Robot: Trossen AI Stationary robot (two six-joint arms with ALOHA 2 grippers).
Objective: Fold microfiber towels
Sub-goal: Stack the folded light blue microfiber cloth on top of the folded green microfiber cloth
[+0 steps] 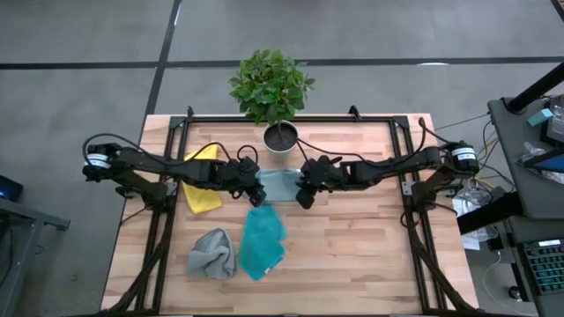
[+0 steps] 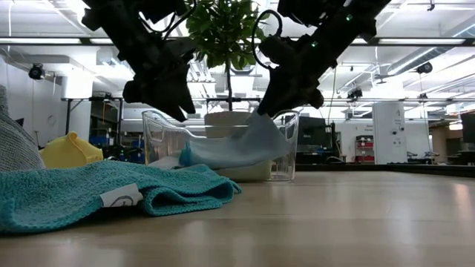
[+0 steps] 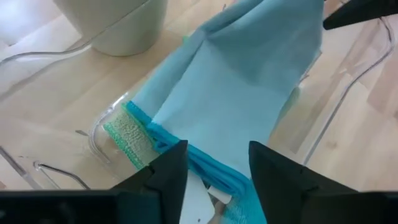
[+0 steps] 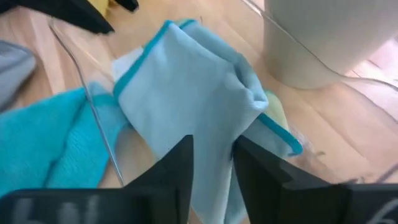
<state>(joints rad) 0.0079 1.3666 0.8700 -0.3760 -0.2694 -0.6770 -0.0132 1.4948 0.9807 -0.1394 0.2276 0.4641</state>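
A light blue towel (image 1: 280, 185) lies in the clear tray (image 2: 159, 141) at mid-table, over a sage green towel (image 3: 127, 134). Its right end rises in a peak (image 2: 261, 119); the rest sags onto the tray floor. My left gripper (image 3: 217, 165) hovers open over the towel's teal-hemmed left edge, above the tray's left end (image 1: 251, 183). My right gripper (image 4: 211, 155) slants down over the tray's right end (image 1: 305, 192), its fingers a little apart with cloth between them. My right gripper's fingers stand on either side of a raised fold of the light blue towel (image 4: 211, 112), slanting down from the table's right. In the low view the cloth peaks right at the fingertips (image 2: 278, 104). Whether they touch it I cannot tell.
A potted plant (image 1: 280, 139) stands just behind the tray. A yellow towel (image 1: 203, 187) lies under the left arm. A grey towel (image 1: 211, 254) and a teal towel (image 1: 263, 242) lie crumpled toward the near edge. Bare wood shows at the near right.
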